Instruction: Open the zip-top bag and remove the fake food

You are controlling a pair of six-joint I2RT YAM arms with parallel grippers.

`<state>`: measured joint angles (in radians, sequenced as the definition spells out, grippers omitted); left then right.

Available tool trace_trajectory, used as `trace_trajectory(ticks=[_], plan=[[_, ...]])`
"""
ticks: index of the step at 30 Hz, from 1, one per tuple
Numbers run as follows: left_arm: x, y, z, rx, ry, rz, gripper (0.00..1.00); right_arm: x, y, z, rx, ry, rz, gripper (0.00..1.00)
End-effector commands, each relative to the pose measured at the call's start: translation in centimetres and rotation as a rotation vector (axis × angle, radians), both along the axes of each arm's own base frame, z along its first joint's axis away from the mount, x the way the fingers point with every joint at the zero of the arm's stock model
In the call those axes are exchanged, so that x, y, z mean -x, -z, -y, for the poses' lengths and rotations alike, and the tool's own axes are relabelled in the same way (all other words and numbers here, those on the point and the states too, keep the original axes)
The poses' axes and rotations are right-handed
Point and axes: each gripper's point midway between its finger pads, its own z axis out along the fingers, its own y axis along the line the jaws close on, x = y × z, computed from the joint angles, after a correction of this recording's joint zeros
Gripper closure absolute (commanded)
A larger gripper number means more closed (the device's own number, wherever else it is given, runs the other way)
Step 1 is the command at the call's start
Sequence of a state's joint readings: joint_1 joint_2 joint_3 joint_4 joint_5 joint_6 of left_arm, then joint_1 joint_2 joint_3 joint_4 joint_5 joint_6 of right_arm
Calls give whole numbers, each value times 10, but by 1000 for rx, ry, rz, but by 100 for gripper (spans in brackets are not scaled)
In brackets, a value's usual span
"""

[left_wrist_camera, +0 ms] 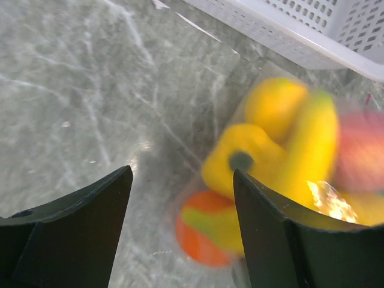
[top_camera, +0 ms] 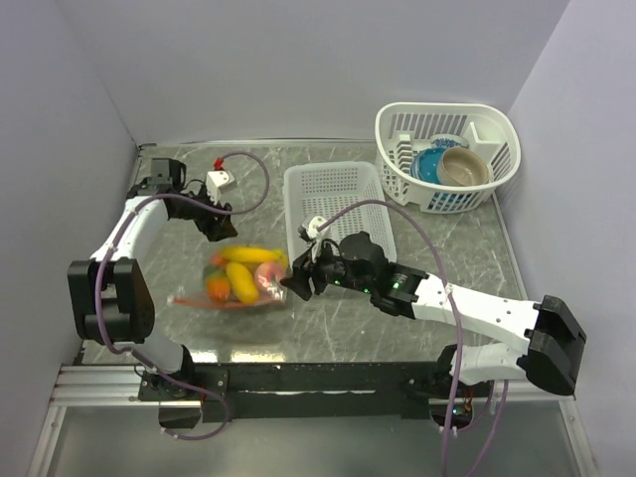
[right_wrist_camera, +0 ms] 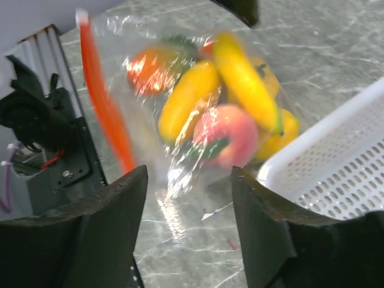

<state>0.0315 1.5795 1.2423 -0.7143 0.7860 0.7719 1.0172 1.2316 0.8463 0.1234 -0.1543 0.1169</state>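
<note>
Left arm point(top_camera: 134, 224): rises from its base at the near left, folds at a black elbow joint, white forearm reaching away along the left side.
Left gripper point(top_camera: 217, 229): turned inward and down, black fingers well apart.
Right arm point(top_camera: 487, 313): stretched low from the near right toward the middle.
Right gripper point(top_camera: 295, 283): pointing left, black fingers parted, clamping nothing.

The zip-top bag is in the air above the grey marbled table point(top_camera: 328, 333). Farther back sit a white slotted basket point(top_camera: 338, 194) and a rounded white basket point(top_camera: 437, 204).
</note>
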Motion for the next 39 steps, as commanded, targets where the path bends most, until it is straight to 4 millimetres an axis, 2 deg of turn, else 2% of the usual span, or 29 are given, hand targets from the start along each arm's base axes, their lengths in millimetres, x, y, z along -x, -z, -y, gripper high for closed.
trace_trajectory(ticks=[1, 3, 4, 5, 8, 9, 11, 13, 14, 17, 18, 19, 21, 22, 24, 25, 26, 28, 29, 30, 31, 32, 33, 35, 36, 37, 38, 39], plan=[[1, 12, 8, 9, -24, -18, 28, 20, -58, -20, -130, -51, 47, 44], [4, 23, 6, 0, -29, -39, 31, 27, -63, -33, -119, -74, 61, 51], [8, 31, 5, -10, -27, -61, 34, 28, -59, -34, -100, -72, 60, 57], [11, 37, 4, -17, -24, -81, 35, 26, -57, -35, -91, -61, 59, 59], [28, 50, 3, -39, 21, -141, 32, 27, -45, -32, -69, -50, 51, 59], [45, 53, 3, -42, 49, -210, 30, 26, -40, -29, -61, -39, 46, 59], [55, 50, 5, -45, 141, -225, 25, 26, -36, -26, -49, -34, 43, 59], [63, 48, 5, -45, 176, -267, 23, 26, -28, -24, -30, -26, 35, 58], [64, 54, 4, -49, 185, -289, 23, 25, -26, -23, -26, -23, 34, 58], [63, 61, 4, -45, 188, -307, 27, 24, -18, -24, -3, -19, 24, 58], [62, 63, 4, -45, 186, -307, 31, 24, -16, -25, 2, -20, 20, 58], [61, 65, 4, -42, 184, -317, 42, 24, -15, -25, 6, -20, 18, 58], [62, 71, 4, -40, 189, -346, 56, 24, -13, -25, 11, -22, 15, 58], [63, 73, 4, -42, 195, -360, 72, 23, -11, -25, 17, -18, 16, 58], [64, 81, 0, -64, 196, -388, 93, 21, -7, -26, 31, -13, 15, 58], [62, 85, -1, -72, 173, -404, 99, 21, -6, -26, 36, -14, 17, 58], [54, 87, -3, -81, 159, -378, 99, 20, -6, -27, 39, -12, 18, 59], [34, 82, -20, -64, 62, -349, 99, 19, -3, -29, 47, -12, 16, 59], [18, 79, -30, -57, 19, -304, 99, 19, -3, -31, 47, -16, 16, 59], [2, 71, -49, -42, -63, -280, 99, 18, -3, -33, 48, -18, 17, 60], [-8, 67, -60, -43, -98, -258, 99, 19, -2, -34, 50, -21, 17, 61], [-15, 63, -70, -42, -126, -237, 99, 17, -1, -35, 54, -20, 17, 62], [-22, 55, -88, -39, -169, -214, 99, 18, 1, -36, 60, -24, 15, 62], [-19, 45, -91, 21, -155, -221, 99, 18, 6, -37, 76, -31, 14, 62], [0, 31, -86, 42, -80, -275, 94, 19, 8, -38, 79, -40, 11, 60], [9, 30, -76, 105, -20, -318, 82, 20, 12, -39, 89, -48, 6, 59], [19, 22, -68, 138, 37, -345, 66, 21, 18, -41, 102, -61, -3, 57], [19, 18, -64, 157, 7, -380, 48, 22, 21, -42, 109, -68, -9, 56]])
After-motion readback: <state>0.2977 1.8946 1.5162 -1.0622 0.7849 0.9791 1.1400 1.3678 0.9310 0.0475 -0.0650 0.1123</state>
